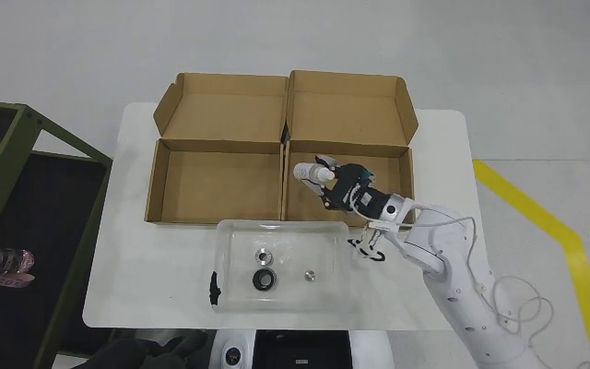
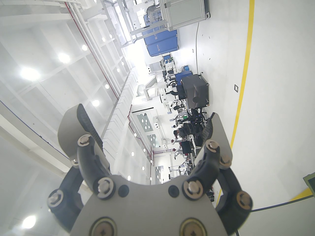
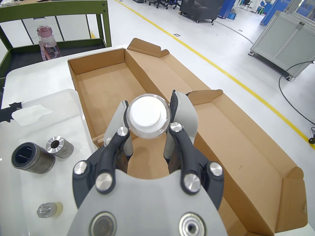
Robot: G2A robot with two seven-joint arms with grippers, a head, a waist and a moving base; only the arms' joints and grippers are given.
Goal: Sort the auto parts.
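Right gripper (image 3: 149, 115): jaws clamped on the white part (image 3: 147, 117), pinching its round sides, with its flat end toward the wrist camera. The part hangs above the right box (image 3: 233, 163), over the end next to the left box (image 3: 103, 87), and touches no wall. Bare cardboard shows below it.

Step in hand, as I read it: set-down into the right box. To do it well:
- Go lower before letting go. The part is round and would likely roll or bounce from this height.
- Keep off the wall shared with the left box, so the part can't tip across.
- Spread the jaws fully, then lift straight up, clear of the right box's walls and lid flap.

Tray (image 3: 73, 94): just beside the right box's front wall. It holds a dark bearing (image 3: 32, 158), a steel bush (image 3: 59, 147) and a small plug (image 3: 48, 209), all yet to be sorted.

Left gripper (image 2: 145, 121): jaws apart with nothing between them, aimed out at the hall, not at the right box.
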